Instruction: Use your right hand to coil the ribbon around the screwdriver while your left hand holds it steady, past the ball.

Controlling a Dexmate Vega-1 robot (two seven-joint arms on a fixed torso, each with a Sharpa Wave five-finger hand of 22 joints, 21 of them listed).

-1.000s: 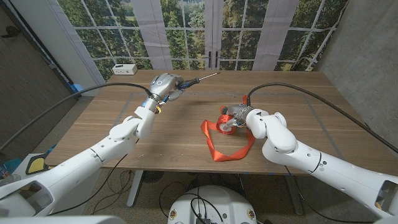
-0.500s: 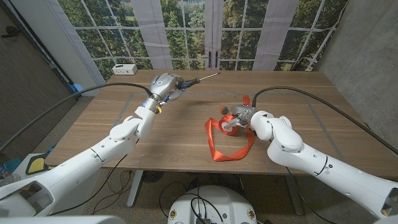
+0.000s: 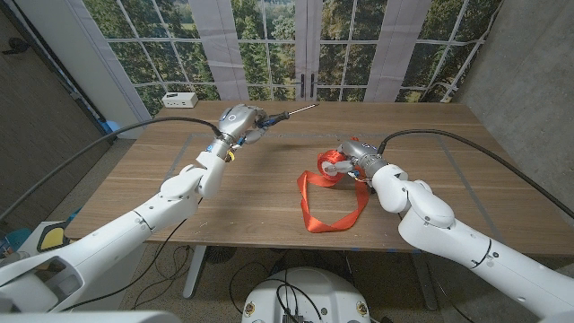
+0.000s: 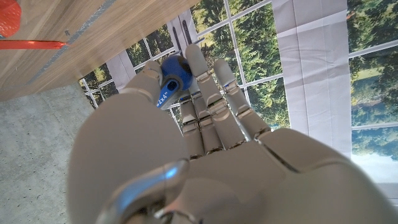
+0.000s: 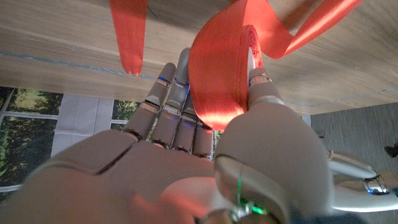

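Wooden table (image 3: pixel 224 193) before tall windows. Left hand (image 3: pixel 239 120) is clenched round the blue handle of the screwdriver (image 3: pixel 280 115), raised above the far left of the table, shaft pointing right. Right hand (image 3: pixel 357 159) grips the orange ribbon (image 3: pixel 334 203) spool near mid-table; a loose loop trails toward the near edge. No ball lies beside the spool.

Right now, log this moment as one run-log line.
left hand: holds screwdriver above table | right hand: grips orange ribbon roll | ribbon tail: looped on table | coiling: not begun
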